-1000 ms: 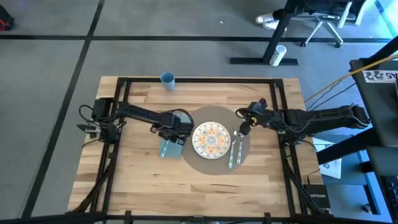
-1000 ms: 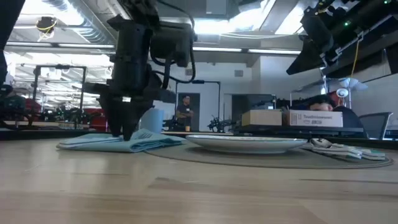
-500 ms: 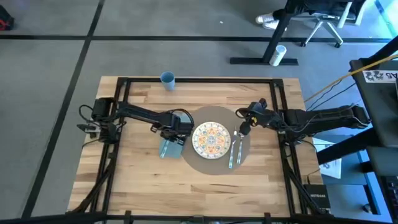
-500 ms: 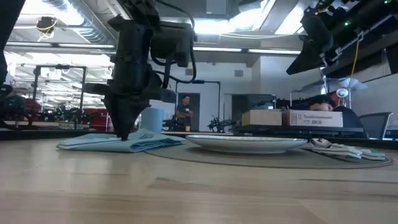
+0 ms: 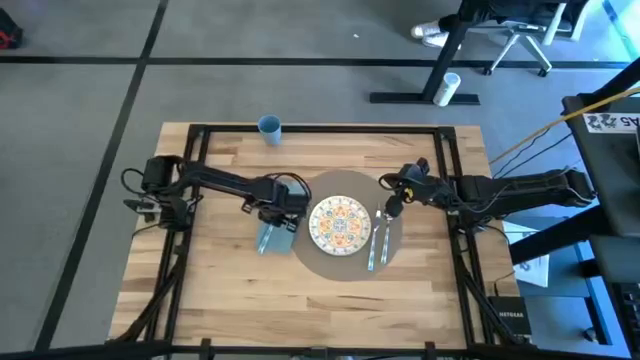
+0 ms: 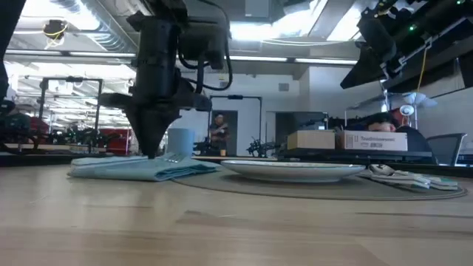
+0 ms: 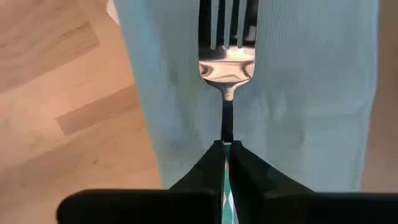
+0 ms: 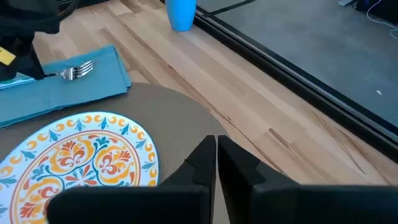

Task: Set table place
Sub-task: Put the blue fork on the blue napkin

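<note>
A silver fork [image 7: 226,65] lies along the long teal napkin [image 5: 272,238], left of the patterned plate [image 5: 340,224]. The plate sits on the round grey-brown placemat [image 5: 352,188] in the middle of the table [image 5: 220,290]. My left gripper [image 7: 225,149] stands over the napkin's far end, shut on the fork; the low view shows it [image 6: 156,151] pointing down. My right gripper [image 8: 216,146] is shut on nothing and hangs over the placemat's far right part [image 5: 393,206]. More cutlery [image 5: 376,241] lies on the placemat right of the plate. My left gripper pinches the fork's thin handle [image 7: 226,132] between its two fingertips, just behind the fork's head. The fingers come from above, pointing down. The fork runs level over the napkin, tines [image 8: 83,67] away from the fingers; whether it rests on the cloth I cannot tell.
A blue cup [image 5: 269,127] stands at the table's far edge, left of the middle. A black metal frame [image 5: 320,128] runs around the tabletop. Bare wood lies along the near side [image 5: 320,300] and at the far right [image 8: 280,106].
My left gripper has risen a little, still shut on the fork. The napkin's bunched fold under it now lies flatter.
</note>
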